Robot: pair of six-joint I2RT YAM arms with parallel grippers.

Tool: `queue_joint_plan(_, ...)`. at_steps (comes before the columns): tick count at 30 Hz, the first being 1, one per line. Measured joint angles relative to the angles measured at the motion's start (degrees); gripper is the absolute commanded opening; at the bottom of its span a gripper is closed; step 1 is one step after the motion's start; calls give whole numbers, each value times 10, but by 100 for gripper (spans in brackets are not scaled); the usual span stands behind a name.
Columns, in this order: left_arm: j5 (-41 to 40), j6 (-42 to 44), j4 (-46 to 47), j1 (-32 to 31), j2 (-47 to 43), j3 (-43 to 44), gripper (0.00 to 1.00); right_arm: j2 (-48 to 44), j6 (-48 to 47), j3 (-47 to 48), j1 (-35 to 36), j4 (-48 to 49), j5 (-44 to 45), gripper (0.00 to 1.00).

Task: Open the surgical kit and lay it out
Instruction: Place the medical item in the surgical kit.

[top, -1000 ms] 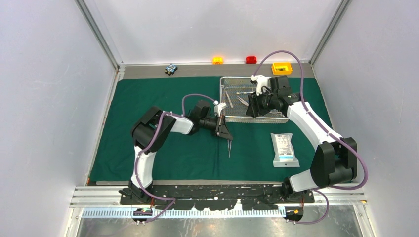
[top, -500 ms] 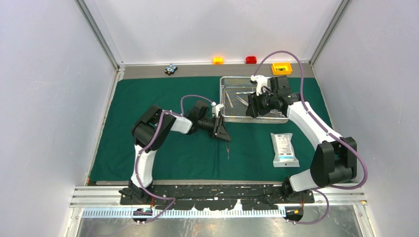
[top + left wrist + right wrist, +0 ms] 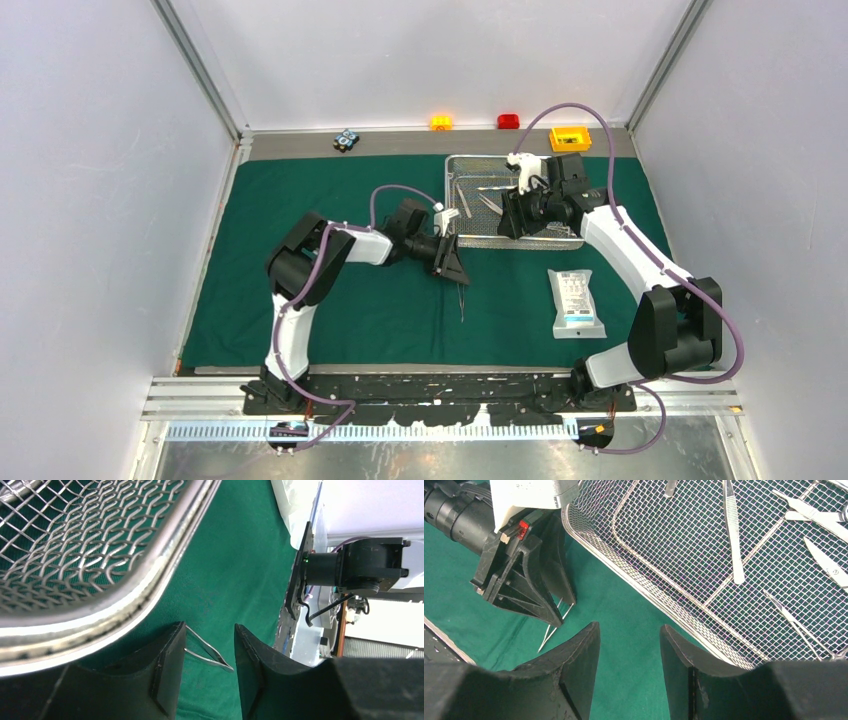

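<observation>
Left gripper is standing parted around 1 tweezers lying on 1 drape; right gripper is hovering wide, empty, by 1 tray; 1 pouch is lying apart.

No legible text is showing up in any view. The white pouch is showing a pale printed panel in the overhead view, but the print is coming through too small to read.
</observation>
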Motion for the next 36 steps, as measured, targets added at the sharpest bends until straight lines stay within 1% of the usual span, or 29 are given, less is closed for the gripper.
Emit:
queue_joint_plan(10, -32, 66, -56, 0, -24, 7, 45, 0, 0, 0, 0, -4, -4, 52)
queue_joint_plan(23, -78, 129, -124, 0, -48, 28, 46, 6, 3, 0, 0, -3, -3, 52)
queue_joint_plan(29, -93, 196, -189, 0, -106, 43, 48, 16, 25, 15, 0, 1, 43, 52)
queue_joint_plan(32, -113, 246, -234, 0, -158, 52, 50, 45, 26, 46, 0, 6, 70, 53)
queue_joint_plan(36, -152, 310, -298, 0, -220, 73, 53, 112, 11, 109, 0, 7, 88, 56)
